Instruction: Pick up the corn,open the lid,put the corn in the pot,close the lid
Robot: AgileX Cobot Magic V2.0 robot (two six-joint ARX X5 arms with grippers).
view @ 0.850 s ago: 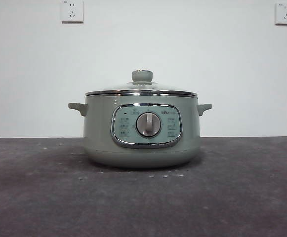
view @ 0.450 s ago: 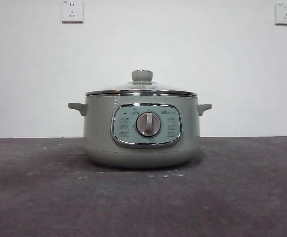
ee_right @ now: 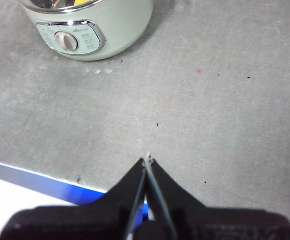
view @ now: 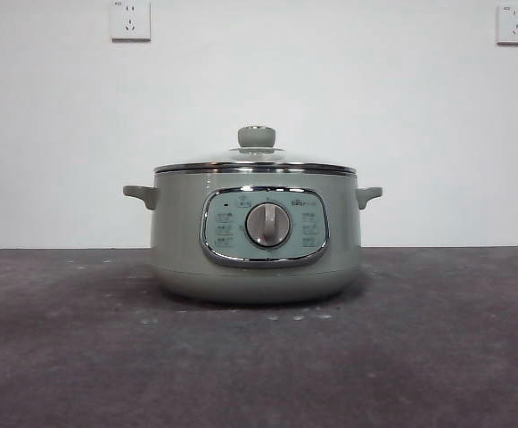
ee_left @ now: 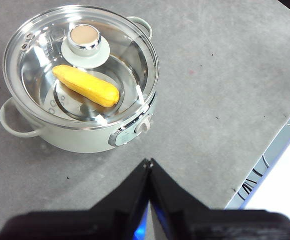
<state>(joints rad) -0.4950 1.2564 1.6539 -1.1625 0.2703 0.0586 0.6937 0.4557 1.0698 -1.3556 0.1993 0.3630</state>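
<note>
The sage-green pot [view: 255, 234] stands mid-table with its glass lid [view: 256, 160] seated on the rim. Through the lid [ee_left: 120, 55] in the left wrist view, the orange-yellow corn [ee_left: 86, 85] lies inside the pot [ee_left: 80, 137]. My left gripper [ee_left: 148, 162] hovers shut and empty, high above the table, off the pot's dial side. My right gripper [ee_right: 147, 160] is also shut and empty, over bare table in front of the pot [ee_right: 92, 31]. Neither gripper shows in the front view.
The grey table [view: 437, 339] stretches around the pot. Its blue-edged front border [ee_right: 40, 177] lies near my right gripper. Two wall sockets [view: 130, 20] sit on the white wall behind. Cables [ee_left: 249, 182] hang past the table's edge.
</note>
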